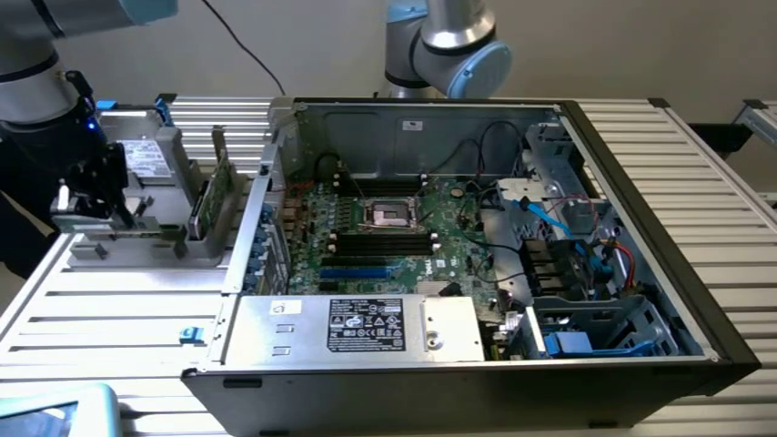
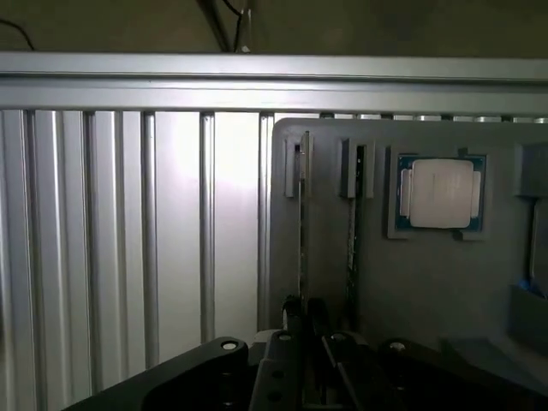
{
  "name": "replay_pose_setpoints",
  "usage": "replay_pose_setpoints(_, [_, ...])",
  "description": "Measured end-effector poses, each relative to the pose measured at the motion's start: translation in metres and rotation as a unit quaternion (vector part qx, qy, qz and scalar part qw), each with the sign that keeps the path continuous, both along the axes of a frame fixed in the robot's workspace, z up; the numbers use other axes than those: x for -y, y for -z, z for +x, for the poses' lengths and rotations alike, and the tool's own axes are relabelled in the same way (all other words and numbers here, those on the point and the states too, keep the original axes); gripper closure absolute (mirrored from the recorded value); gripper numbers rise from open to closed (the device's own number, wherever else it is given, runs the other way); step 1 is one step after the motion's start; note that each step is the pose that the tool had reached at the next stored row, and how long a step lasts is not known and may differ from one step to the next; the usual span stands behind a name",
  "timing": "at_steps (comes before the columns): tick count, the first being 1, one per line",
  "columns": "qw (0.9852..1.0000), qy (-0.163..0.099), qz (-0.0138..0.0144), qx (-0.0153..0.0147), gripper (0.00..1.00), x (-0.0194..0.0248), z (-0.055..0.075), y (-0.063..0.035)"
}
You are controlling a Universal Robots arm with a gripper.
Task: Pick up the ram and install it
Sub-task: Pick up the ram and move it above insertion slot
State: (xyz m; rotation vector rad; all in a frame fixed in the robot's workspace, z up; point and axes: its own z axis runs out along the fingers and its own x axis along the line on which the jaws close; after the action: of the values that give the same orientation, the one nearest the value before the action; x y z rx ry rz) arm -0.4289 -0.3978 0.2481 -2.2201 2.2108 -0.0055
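1. Ram (image 1: pixel 209 209) is at the gripper, just above the grey holder (image 1: pixel 127 246), which sits on the slatted table (image 1: pixel 97 309). In the exterior view it is at 9 o'clock of the open computer case (image 1: pixel 486 401). Not installed.
2. Second stick (image 1: pixel 220 153) is upright in the holder, at 3 o'clock of the first.
3. Gripper (image 1: pixel 109 214) hangs over the holder, fingers narrow.
4. Wrist view: two sticks are edge-on, side by side. The gripper (image 2: pixel 304 312) is in line with the end of one; contact cannot be told.
5. Processor chip (image 2: pixel 441 195) lies flat in a holder pocket just beside the sticks.
6. Black memory slots (image 1: pixel 382 244) on the motherboard are at 6 o'clock of the CPU socket (image 1: pixel 391 214).
7. Second robot arm (image 1: pixel 443 45) is at 12 o'clock of the case.
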Motion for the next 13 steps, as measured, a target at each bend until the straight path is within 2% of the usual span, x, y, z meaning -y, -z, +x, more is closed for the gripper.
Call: replay_pose_setpoints(13, [1.0, 0.0, -0.0001, -0.0001, 0.85, 0.0001, 0.002, -0.0594])
